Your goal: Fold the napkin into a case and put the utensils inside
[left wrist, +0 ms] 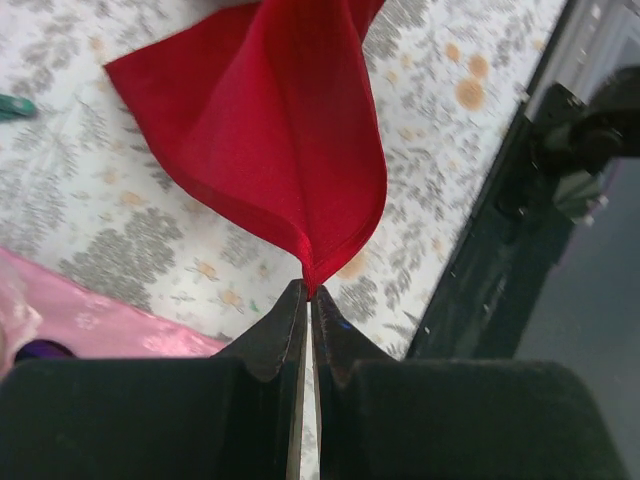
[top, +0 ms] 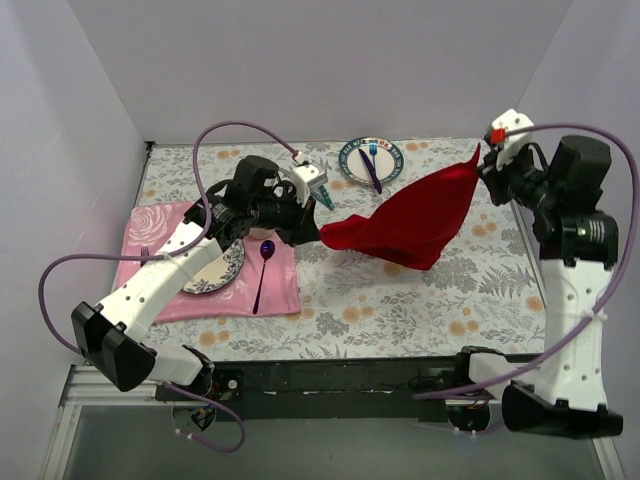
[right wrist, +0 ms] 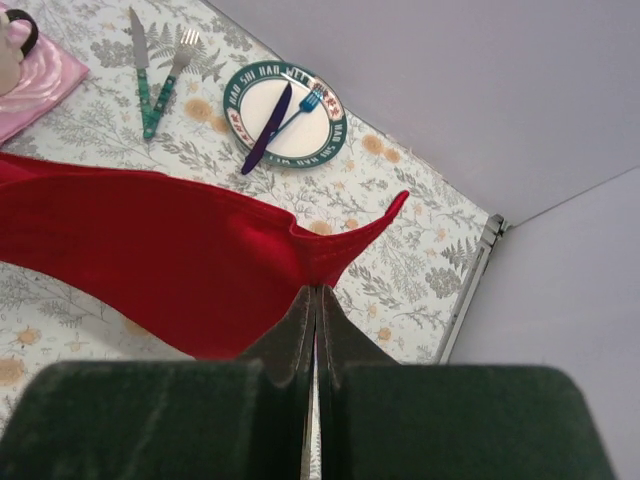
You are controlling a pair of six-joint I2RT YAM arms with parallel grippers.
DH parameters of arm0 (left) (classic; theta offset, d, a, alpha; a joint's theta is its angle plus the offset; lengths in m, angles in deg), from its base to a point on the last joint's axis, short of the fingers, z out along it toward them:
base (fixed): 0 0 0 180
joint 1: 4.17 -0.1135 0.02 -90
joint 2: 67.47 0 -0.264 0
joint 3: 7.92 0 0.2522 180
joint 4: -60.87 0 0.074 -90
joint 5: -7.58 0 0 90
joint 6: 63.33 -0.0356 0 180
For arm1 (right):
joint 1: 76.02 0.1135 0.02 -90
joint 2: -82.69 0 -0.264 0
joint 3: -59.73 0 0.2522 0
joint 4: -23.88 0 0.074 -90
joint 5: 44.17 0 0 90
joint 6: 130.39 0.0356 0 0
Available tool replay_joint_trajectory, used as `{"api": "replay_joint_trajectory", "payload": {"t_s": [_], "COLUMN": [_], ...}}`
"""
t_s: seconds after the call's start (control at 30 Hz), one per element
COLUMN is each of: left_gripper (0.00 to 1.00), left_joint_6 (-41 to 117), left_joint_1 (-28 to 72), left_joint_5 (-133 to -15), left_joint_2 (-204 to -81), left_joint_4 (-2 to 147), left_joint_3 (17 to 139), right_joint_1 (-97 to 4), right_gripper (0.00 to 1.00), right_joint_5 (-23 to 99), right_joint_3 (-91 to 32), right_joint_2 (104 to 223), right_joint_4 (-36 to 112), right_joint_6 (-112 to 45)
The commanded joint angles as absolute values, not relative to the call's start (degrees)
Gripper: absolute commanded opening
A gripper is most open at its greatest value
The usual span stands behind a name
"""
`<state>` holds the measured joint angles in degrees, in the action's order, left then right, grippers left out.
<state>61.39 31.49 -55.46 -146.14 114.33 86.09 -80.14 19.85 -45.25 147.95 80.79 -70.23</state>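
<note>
The red napkin [top: 405, 222] hangs stretched in the air between my two grippers, sagging toward the table in the middle. My left gripper [top: 324, 236] is shut on its left corner; in the left wrist view the cloth [left wrist: 260, 130] runs straight into the closed tips [left wrist: 308, 291]. My right gripper [top: 483, 166] is shut on the far right edge of the napkin [right wrist: 150, 250], pinched at the tips [right wrist: 318, 291]. The utensils lie on the table behind the left arm: a teal-handled knife [right wrist: 143, 80] and fork [right wrist: 170, 80], handles meeting in a V, partly hidden in the top view [top: 324, 195].
A pink rose placemat [top: 285, 290] at the left carries a patterned plate [top: 225, 268] and a purple spoon [top: 261, 278]. A green-rimmed plate [top: 350, 165] at the back holds a blue fork and purple knife. Walls close in the back and both sides.
</note>
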Motion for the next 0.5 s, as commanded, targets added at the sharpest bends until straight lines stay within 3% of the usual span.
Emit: {"api": "replay_joint_trajectory", "payload": {"t_s": [0.0,0.13,0.47], "left_gripper": [0.0,0.0,0.0], "left_joint_6": [61.12,67.7,72.02], "left_joint_1": [31.78,31.87,31.95], "left_joint_5": [-46.48,-43.31,-47.52], "left_joint_2": [-142.09,-141.38,-151.04], "left_joint_4": [121.57,116.57,106.46], "left_joint_3": [82.58,75.73,69.05], "right_joint_1": [-80.15,-80.15,-78.22], "right_gripper": [0.01,0.01,0.01], "right_joint_5": [19.64,18.06,17.52], "right_joint_3": [-36.16,-28.66,-15.39], "right_joint_2": [137.73,134.72,140.35], "right_joint_4": [80.88,81.67,82.98], "right_joint_6": [-73.17,-75.8,-86.6]}}
